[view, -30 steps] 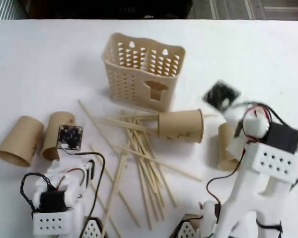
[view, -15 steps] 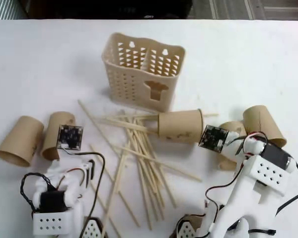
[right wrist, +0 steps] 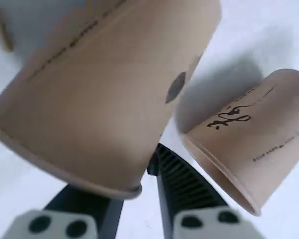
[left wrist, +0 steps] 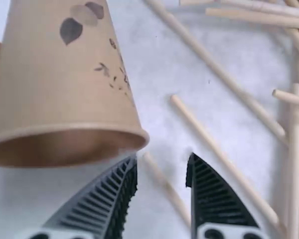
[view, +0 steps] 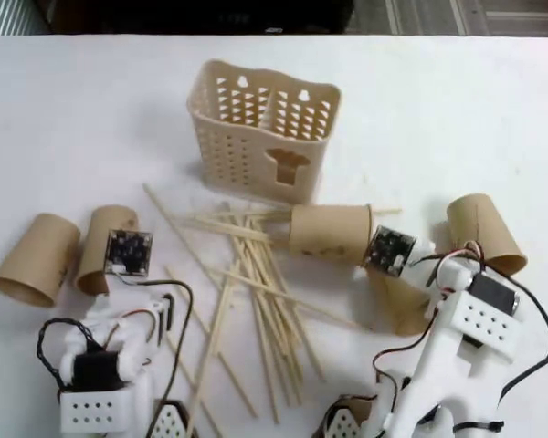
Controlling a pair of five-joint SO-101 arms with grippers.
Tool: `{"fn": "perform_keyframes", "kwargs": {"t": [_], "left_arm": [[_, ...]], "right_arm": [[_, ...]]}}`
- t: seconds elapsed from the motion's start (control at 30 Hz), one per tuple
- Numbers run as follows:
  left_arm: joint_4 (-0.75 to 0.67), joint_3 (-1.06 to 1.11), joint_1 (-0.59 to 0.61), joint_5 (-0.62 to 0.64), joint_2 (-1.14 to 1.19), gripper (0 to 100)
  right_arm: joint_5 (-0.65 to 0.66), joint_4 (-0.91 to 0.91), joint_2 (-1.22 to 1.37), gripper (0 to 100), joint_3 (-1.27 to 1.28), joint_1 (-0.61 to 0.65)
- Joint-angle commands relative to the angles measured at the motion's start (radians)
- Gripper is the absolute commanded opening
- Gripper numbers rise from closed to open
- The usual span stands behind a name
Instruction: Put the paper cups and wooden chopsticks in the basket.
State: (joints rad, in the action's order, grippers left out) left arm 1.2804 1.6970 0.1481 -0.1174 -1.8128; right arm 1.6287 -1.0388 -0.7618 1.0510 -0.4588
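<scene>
Over the last second the right arm (view: pixel 466 319) has swung down from its raised pose. Its wrist now sits low beside the middle paper cup (view: pixel 329 230). That drop has uncovered the far-right paper cup (view: pixel 486 233), which lies on its side on the table (view: pixel 73 109). The gripped paper cup (view: pixel 397 306) has shifted slightly, down and toward the chopsticks, since half a second ago. The left arm, the two left-hand cups, the basket (view: pixel 263 130) and the wooden chopsticks (view: pixel 256 301) have not moved.

In the right wrist view the right end effector (right wrist: pixel 139 199) is clenched on the rim of the gripped paper cup (right wrist: pixel 104 89). One jaw presses the outer wall and the other runs under the rim, with the cup tilted across them. A neighbouring paper cup (right wrist: pixel 249 144) lies just beside it, apart from the jaws.

The left end effector (left wrist: pixel 163 158) is released, jaws spread low over the table. A single chopstick (left wrist: pixel 162 181) lies between them. The nearest left cup (left wrist: pixel 65 84) lies on its side, with its rim just past one jaw tip; in the high view it is the one beside the wrist camera (view: pixel 105 239).

The basket stands upright behind the scattered chopsticks, well apart from both end effectors.
</scene>
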Motion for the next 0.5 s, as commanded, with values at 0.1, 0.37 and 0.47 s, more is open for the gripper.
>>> {"fn": "perform_keyframes", "kwargs": {"t": [0.1, 0.37, 0.47], "left_arm": [[0.005, -0.005, 0.004, 0.009, -0.005, 17], [0.005, -0.005, 0.004, 0.009, -0.005, 17], [0.005, -0.005, 0.004, 0.009, -0.005, 17]], "right_arm": [[-0.069, -0.101, -0.018, 2.0, -0.143, 0.03], [-0.267, -0.203, -0.018, 1.9, -0.313, 0.108], [-0.334, -0.209, -0.018, 1.9, -0.364, 0.122]]}}
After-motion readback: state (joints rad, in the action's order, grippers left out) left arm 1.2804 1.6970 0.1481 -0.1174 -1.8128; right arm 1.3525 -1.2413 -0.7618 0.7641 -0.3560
